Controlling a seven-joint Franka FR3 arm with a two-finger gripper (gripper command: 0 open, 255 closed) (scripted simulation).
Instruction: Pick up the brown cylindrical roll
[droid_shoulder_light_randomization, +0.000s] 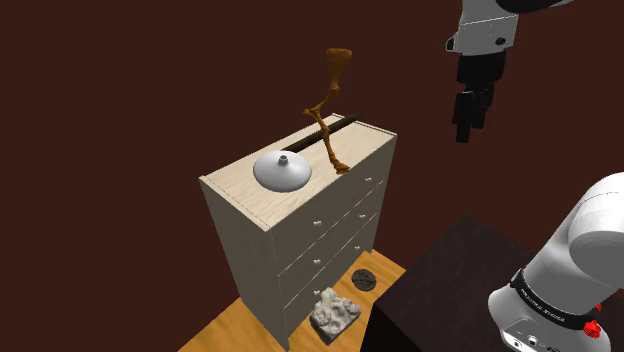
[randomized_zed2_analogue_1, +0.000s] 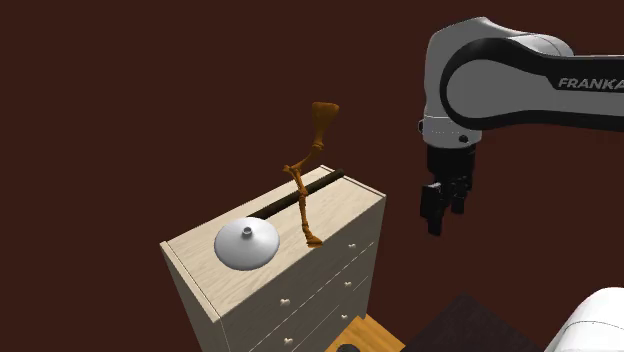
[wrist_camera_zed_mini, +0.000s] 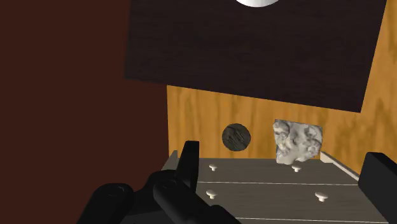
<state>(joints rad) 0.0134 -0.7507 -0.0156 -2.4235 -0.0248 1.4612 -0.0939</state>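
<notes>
A dark brown round roll lies lengthwise on top of the dresser; in the wrist view a dark disc on the floor shows beyond the left finger. My black gripper hangs in the air high above the floor, off the dresser's right side. In the second exterior view the gripper points down beside the dresser's top corner. The wrist view shows the gripper open, fingers wide apart with nothing between them.
A pale wooden dresser carries a grey domed lid and a tall orange-brown bony figure. A pale rocky lump lies on the floor next to a dark round disc. The dark stand sits close to the dresser's right.
</notes>
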